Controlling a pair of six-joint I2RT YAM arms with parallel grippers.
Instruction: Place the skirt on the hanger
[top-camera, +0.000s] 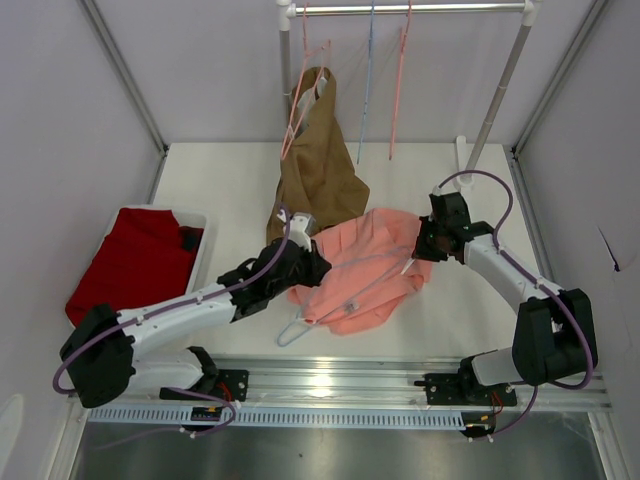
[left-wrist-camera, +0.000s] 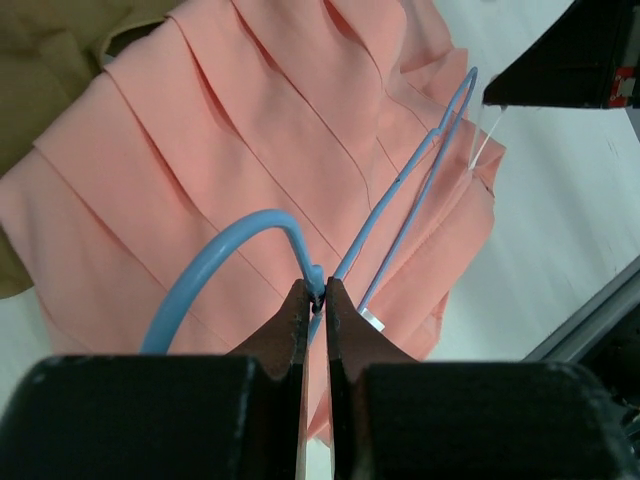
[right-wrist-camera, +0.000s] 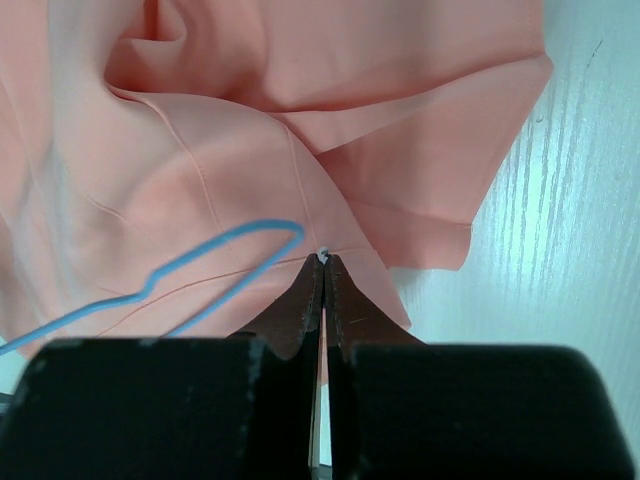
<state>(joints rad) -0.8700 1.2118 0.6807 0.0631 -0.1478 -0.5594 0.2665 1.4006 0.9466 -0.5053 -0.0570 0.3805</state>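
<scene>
The salmon-pink pleated skirt (top-camera: 365, 270) lies crumpled at the table's middle. The pale-blue hanger (top-camera: 350, 290) lies across it, with one corner toward the near edge. My left gripper (top-camera: 306, 284) is shut on the hanger's neck just below the hook, as the left wrist view (left-wrist-camera: 318, 298) shows, with the hanger (left-wrist-camera: 400, 180) running away over the skirt (left-wrist-camera: 230, 130). My right gripper (top-camera: 420, 250) is at the skirt's right edge. It is shut on a thin white loop of the skirt (right-wrist-camera: 250, 150), as the right wrist view (right-wrist-camera: 323, 258) shows. The hanger's end (right-wrist-camera: 230, 250) lies just left of its tips.
A brown garment (top-camera: 318, 165) hangs on a pink hanger from the rail (top-camera: 410, 8) at the back. Another pink hanger (top-camera: 400, 80) and a thin blue one (top-camera: 367, 80) hang beside it. A white bin with dark red cloth (top-camera: 135, 260) stands at the left.
</scene>
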